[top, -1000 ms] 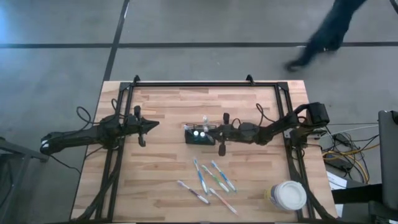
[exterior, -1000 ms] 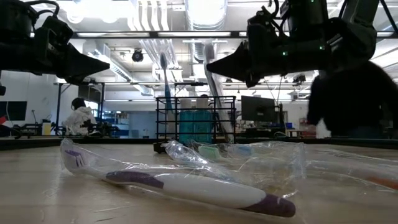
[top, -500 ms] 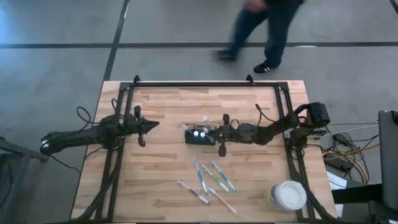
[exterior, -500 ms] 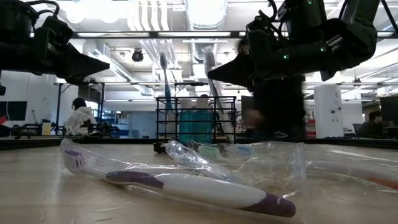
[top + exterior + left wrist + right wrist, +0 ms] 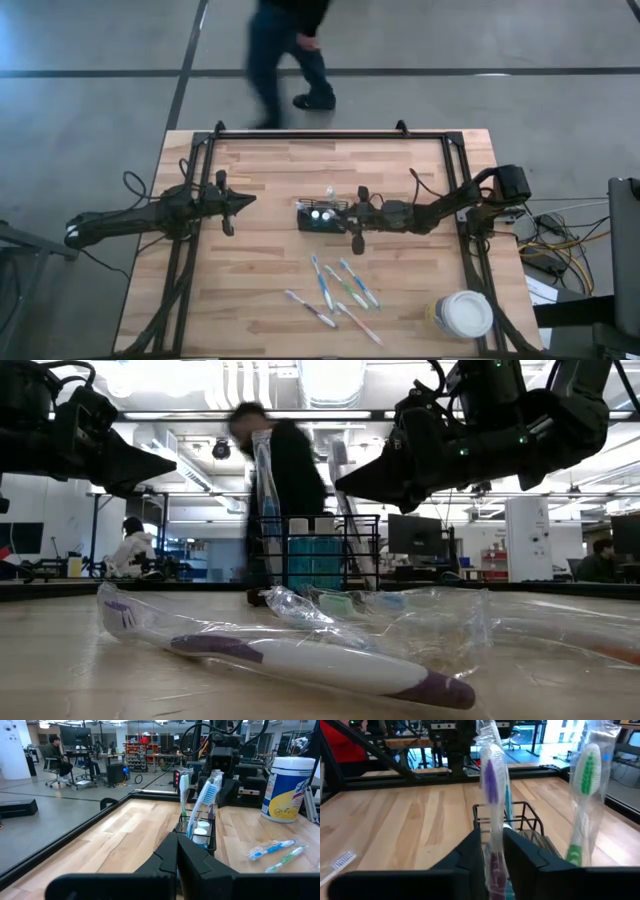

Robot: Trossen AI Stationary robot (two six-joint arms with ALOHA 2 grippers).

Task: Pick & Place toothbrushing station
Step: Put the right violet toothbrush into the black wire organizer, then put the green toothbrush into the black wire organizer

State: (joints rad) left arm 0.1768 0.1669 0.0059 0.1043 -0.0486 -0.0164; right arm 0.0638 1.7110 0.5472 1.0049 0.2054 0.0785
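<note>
The black wire-mesh caddy point(image 5: 320, 216) stands on its base at the table's middle. A green toothbrush point(image 5: 182, 790), a blue one point(image 5: 206, 799) and white-capped items stand in it. My right gripper point(image 5: 346, 212) is at the caddy's right side, letting go of a wrapped purple toothbrush point(image 5: 491, 785) that stands upright in the caddy point(image 5: 507, 819). A wrapped green toothbrush point(image 5: 582, 795) stands beside it. My left gripper point(image 5: 246, 200) is shut and empty, left of the caddy and above the table. My right gripper is letting go of the purple toothbrush's handle point(image 5: 493, 854), in its clear wrapper, between its two fingers. The fingers come level from the table's right and lie across the brush. The brush stands upright, bristle head up. The fingers hide its lower end.
Several wrapped toothbrushes point(image 5: 337, 290) lie loose on the table in front of the caddy, one close to the low camera point(image 5: 300, 660). A round white-lidded tub point(image 5: 463, 314) stands at the near right corner. A person point(image 5: 285, 50) walks on the floor beyond the far edge.
My right gripper has gone down a little with the purple toothbrush, which stays upright in the caddy. The person behind the table has walked from right to left.
</note>
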